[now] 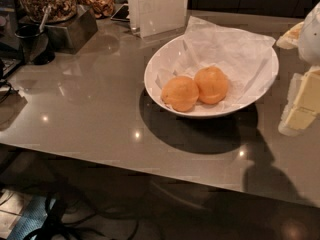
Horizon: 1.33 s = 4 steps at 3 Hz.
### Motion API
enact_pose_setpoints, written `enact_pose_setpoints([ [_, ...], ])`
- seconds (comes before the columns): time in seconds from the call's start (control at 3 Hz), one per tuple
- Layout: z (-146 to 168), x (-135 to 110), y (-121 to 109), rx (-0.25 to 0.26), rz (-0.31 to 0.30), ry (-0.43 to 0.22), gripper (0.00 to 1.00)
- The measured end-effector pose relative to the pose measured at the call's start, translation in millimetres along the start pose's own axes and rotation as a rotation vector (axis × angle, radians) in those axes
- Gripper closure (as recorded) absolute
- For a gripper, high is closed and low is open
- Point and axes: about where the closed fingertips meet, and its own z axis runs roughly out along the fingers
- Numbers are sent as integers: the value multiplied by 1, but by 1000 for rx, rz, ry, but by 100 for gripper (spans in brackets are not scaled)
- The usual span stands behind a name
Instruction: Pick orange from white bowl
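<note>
Orange [211,84]: deep-orange round dimpled fruit lying in the wide glossy white bowl [152,71] on crumpled white paper [225,49], touching a paler oval orange fruit [180,93].
Gripper [301,104]: pale, blocky, at the picture's right edge, outside the bowl's rim.
Direction: orange lies picture-left of the gripper, across the rim.
Grip: spread or closed, cannot tell.

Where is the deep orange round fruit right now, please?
The deep orange round fruit lies in the wide white bowl, touching the paler oval fruit on its left; the claw hovers beyond the bowl's right rim.
</note>
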Motion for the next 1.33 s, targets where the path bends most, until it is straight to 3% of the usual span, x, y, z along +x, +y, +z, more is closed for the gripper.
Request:
enact_pose_setpoints([
  [0.67, -3, -9, -9, 21, -17, -32, 0],
  [1.33, 15, -57, -55, -17, -102, -148, 0],
])
